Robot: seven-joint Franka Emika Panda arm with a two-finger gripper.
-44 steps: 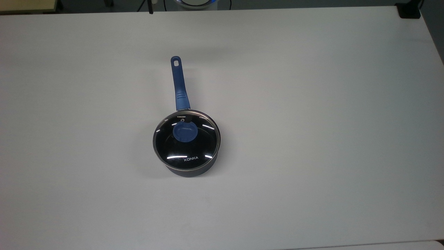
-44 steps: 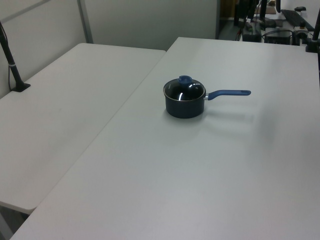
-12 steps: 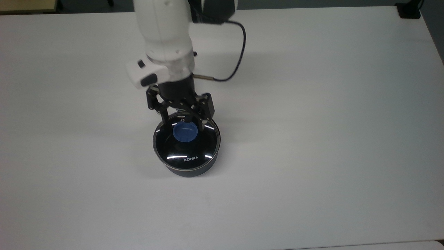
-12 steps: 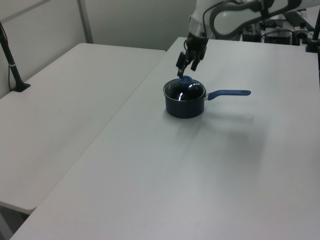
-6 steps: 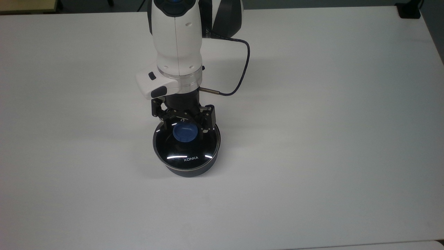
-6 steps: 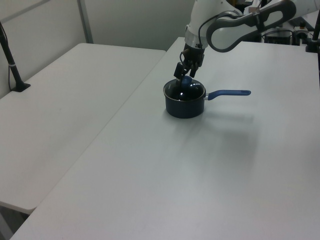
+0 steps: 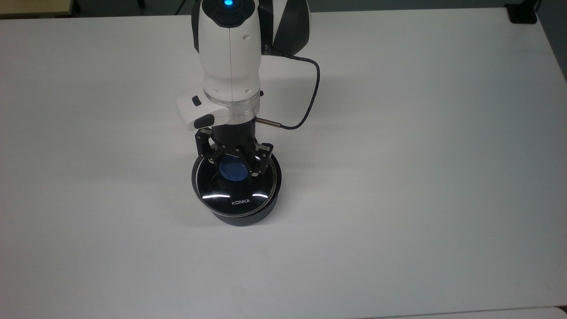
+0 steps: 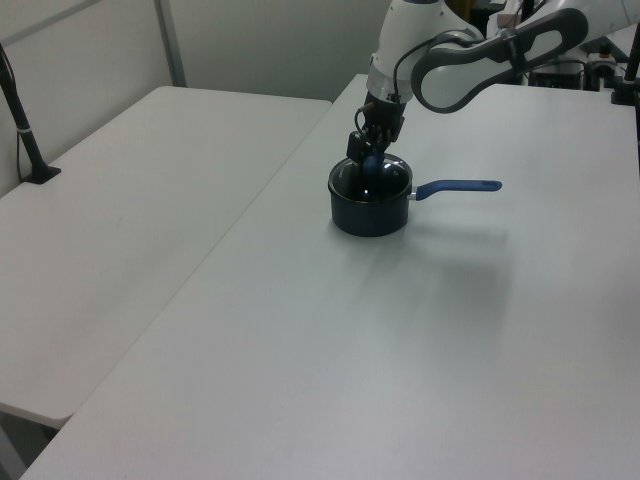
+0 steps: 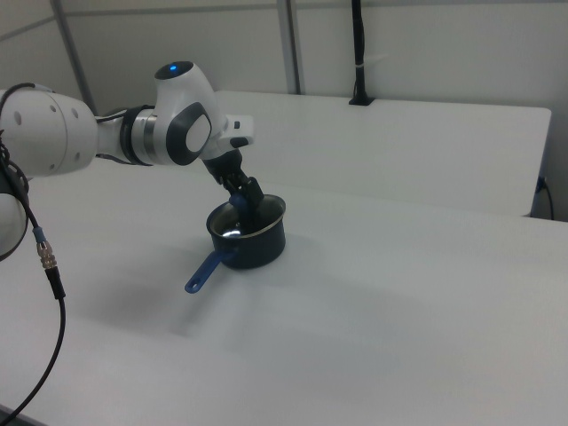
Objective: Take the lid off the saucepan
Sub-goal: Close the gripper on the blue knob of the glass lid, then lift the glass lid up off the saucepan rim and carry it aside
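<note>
Lid (image 7: 236, 185) on the saucepan (image 7: 242, 215), just below centre of the top view, seated slightly toward the top view's left, rim overhanging. Gripper (image 7: 235, 167) down over the blue knob (image 7: 233, 172), fingers clamped on either side of it. Risks, as judgements — shallow bite on the knob slipping off in the lift, or the glass tilting, catching the rim and dragging the pan. Top view: KONKA lettering and the offset, handle (image 8: 457, 186) hidden under the arm. Left view: handle pointing to frame right — right view: handle toward lower left.
</note>
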